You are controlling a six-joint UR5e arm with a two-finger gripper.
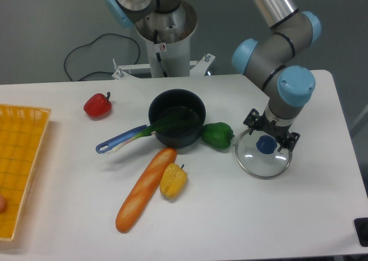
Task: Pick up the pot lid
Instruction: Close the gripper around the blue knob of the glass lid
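Where the table [322, 215] runs out to your right, you will find the lid [253, 160], a glass disc with a metal rim and a blue knob [265, 144] at its middle. It appears to lie flat on the white top, though you cannot be sure from this angle that it is not raised a little. The gripper [270, 137] points straight down over it, its two fingers spread wide and standing one on each side of the knob. You can see a gap between each finger and the knob, so the hand has hold of nothing.

Just left of the lid, near its rim, sits a green pepper [217, 135], and that pepper touches the black pot [177, 118]. The pot's blue handle [118, 142] reaches out toward the left. In front of the pot a loaf [145, 189] lies on a slant, with a yellow pepper [172, 180] right against it. A red pepper [97, 105] stands well apart at the back left, and a yellow basket [20, 157] fills the left edge.
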